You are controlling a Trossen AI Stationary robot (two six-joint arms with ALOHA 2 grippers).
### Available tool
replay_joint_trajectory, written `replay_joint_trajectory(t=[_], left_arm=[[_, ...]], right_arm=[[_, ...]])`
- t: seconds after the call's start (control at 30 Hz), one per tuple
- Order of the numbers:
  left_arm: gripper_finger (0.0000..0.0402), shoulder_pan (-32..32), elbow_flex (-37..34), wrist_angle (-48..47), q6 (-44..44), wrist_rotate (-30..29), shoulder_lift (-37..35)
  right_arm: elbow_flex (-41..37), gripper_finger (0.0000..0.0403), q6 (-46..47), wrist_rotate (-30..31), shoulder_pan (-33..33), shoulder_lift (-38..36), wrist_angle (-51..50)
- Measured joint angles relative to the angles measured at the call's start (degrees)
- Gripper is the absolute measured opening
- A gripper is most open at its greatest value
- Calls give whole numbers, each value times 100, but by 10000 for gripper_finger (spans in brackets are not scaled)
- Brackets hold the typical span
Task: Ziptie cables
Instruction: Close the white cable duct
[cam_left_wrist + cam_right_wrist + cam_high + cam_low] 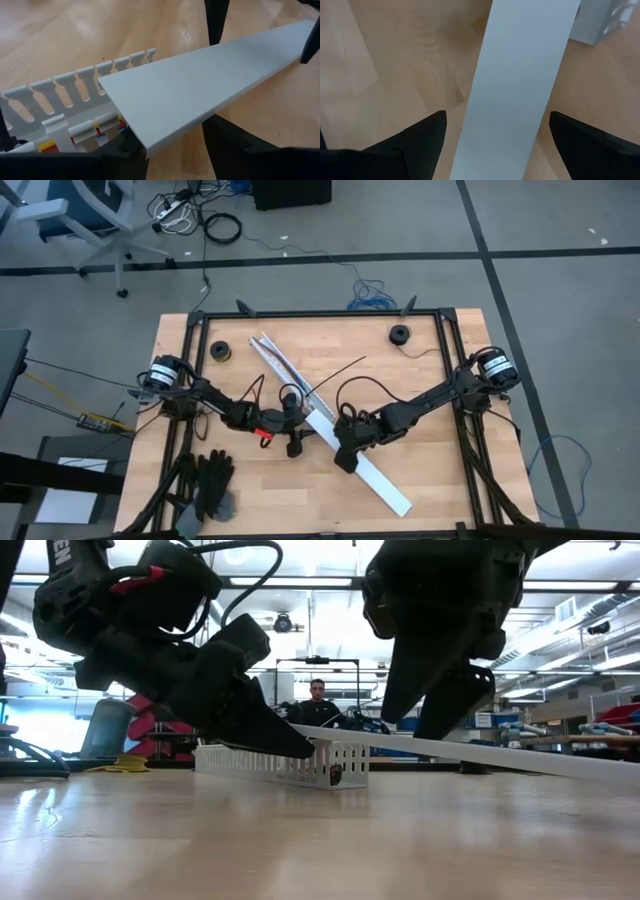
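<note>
At frame centre, the left gripper (297,442) is part open under the end of a flat white lid strip (365,470) above the slotted channel (285,367). The right gripper (345,460) straddles the strip, fingers spread. Coloured cables (47,145) lie inside the channel.

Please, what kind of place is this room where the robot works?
Probably a robotics lab or workshop. A wooden table stands on a grey floor with loose cords, an office chair sits nearby, and a person sits under ceiling lights amid equipment.

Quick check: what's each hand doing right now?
Left hand: part open, fingertips under one end of the flat white cover strip.
Right hand: open, fingers either side of the strip, not touching it.
</note>
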Motion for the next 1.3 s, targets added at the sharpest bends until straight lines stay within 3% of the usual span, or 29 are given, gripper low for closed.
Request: replay_joint_trajectory(t=[0.67,0.83,1.1,1.3], left_arm=[[147,0,2,166,-41,-45,1],[147,0,2,166,-42,-43,1],[147,0,0,116,-42,-1,8],[147,0,0,114,-39,-5,8]], right_arm=[[-103,325,90,78,-60,2,146],[-103,281,101,69,-59,2,138],[-105,176,99,189,-60,2,97],[-105,134,95,192,-59,2,85]])
